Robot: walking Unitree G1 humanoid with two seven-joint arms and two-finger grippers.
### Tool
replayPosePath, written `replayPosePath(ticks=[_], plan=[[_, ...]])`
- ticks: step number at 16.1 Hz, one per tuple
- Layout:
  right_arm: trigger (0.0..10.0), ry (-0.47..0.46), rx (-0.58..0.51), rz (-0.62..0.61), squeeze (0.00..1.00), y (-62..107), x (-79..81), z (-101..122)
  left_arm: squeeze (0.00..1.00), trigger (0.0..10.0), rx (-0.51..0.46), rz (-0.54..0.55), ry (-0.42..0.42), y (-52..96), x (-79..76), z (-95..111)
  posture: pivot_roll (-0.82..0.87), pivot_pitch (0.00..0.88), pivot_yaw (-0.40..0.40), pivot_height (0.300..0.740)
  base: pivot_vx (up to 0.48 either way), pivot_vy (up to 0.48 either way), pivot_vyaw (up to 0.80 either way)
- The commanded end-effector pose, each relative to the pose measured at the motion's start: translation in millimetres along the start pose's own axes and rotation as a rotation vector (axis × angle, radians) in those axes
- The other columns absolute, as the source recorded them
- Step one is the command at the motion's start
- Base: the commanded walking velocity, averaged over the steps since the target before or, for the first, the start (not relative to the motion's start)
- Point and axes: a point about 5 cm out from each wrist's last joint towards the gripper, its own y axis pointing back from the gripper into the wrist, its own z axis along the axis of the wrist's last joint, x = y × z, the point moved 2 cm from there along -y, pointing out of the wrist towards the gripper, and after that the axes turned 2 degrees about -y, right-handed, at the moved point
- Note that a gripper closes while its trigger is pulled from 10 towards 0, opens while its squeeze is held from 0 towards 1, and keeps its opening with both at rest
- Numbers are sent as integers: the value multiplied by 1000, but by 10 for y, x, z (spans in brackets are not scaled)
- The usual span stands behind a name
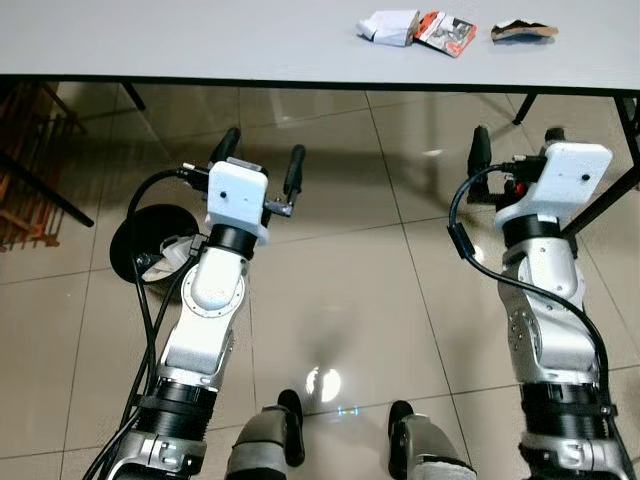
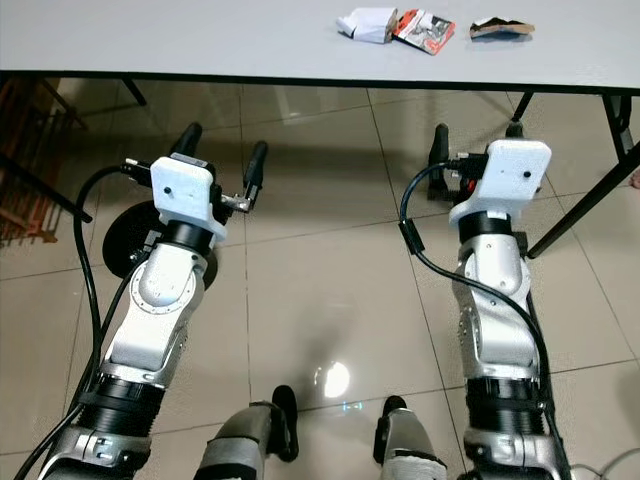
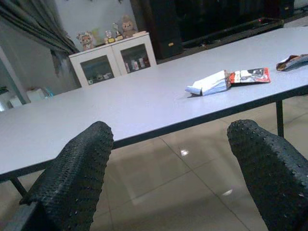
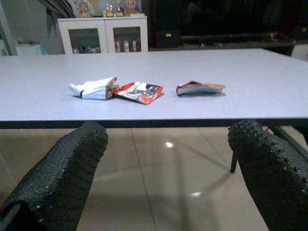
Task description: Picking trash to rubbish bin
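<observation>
While both pincers (image 1: 262, 162) (image 2: 475, 140) hang released, three wrappers (image 1: 416, 27) lie strung along the table's (image 1: 200, 40) edge.

Long grey table (image 1: 200, 40) spans top of head view, dark edge facing camera, black legs (image 1: 527, 105) angled beneath. Glossy beige tiled floor (image 1: 350, 300) below, with bright light reflection (image 1: 323, 383). Wooden slatted furniture (image 1: 25, 170) at far left. White glass-door cabinet (image 3: 113, 60) against wall beyond table's far edge, small figurines (image 3: 126, 25) on top.
</observation>
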Motion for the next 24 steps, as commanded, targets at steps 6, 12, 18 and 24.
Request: replayPosePath(ticks=[6,12,18,24], plan=[[10000,-23,39,-10,0,28,53,-11,0,10000,37,4,-26,28,26,-29,40,242,123,740,260,0,0],[10000,-60,89,10,0,46,132,-56,0,10000,61,-5,-29,39,6,-40,43,269,122,740,359,0,-267],[10000,-94,110,5,0,48,198,-89,0,10000,76,-15,-32,50,-7,-49,50,281,124,740,359,0,-133],[10000,-112,119,9,0,39,220,-98,0,10000,85,-14,-35,53,-1,-52,52,286,122,740,359,0,0]])
